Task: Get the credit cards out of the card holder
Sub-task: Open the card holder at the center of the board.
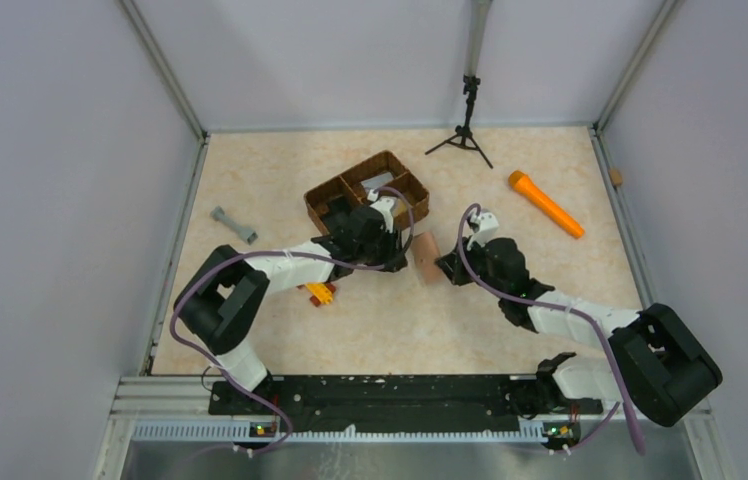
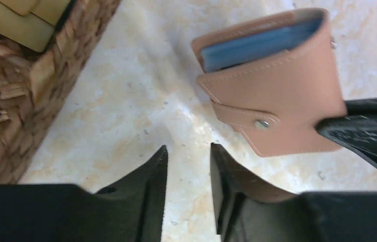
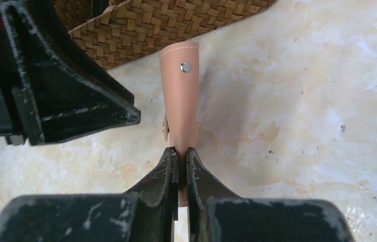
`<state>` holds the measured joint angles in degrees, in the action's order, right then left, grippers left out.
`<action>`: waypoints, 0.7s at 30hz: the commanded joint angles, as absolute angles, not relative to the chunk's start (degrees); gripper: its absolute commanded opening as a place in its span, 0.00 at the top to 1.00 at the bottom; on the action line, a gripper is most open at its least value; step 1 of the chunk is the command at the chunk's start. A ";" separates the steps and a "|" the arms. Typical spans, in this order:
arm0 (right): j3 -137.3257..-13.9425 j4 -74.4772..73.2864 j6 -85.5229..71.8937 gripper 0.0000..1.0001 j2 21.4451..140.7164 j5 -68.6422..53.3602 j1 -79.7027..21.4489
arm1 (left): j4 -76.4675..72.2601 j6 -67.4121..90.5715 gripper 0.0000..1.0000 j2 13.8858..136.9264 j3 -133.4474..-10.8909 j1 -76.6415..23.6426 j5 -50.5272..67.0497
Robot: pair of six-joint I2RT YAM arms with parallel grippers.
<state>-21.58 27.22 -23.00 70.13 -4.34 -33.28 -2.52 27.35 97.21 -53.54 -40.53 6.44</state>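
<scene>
While the bench carries the woven basket in its far half, the right gripper is clamped on the tan card holder just beside the basket's near-right corner. The left gripper hangs close, fingers slightly apart, empty.

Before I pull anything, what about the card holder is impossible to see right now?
Right wrist view: card holder seen edge-on in the right gripper; its opening faces away.
Left wrist view: a blue edge shows in the slot, card count unreadable; that gripper covers one corner.
Top view: holder too small for detail.
</scene>
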 commanded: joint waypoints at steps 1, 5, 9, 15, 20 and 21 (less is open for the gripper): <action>-25.23 30.39 -22.56 1.00 69.55 -4.82 -34.01 | -11.59 26.23 0.52 91.51 -49.99 -40.70 12.83; -25.20 32.04 -22.88 1.00 70.21 -7.71 -34.01 | -14.64 26.40 0.40 91.34 -48.83 -40.69 16.15; -25.12 33.55 -22.85 1.00 70.85 -11.39 -34.01 | -16.88 27.00 0.36 91.57 -48.36 -40.69 18.63; -24.77 35.29 -22.79 1.00 70.95 -13.97 -34.01 | -16.41 27.25 0.34 91.50 -48.28 -40.64 16.59; -24.56 36.46 -22.57 1.00 70.93 -15.88 -34.23 | -15.78 27.68 0.34 92.92 -49.24 -40.63 17.12; -24.46 36.82 -22.40 1.00 70.93 -16.50 -34.43 | -15.18 27.77 0.34 93.20 -49.65 -40.63 16.64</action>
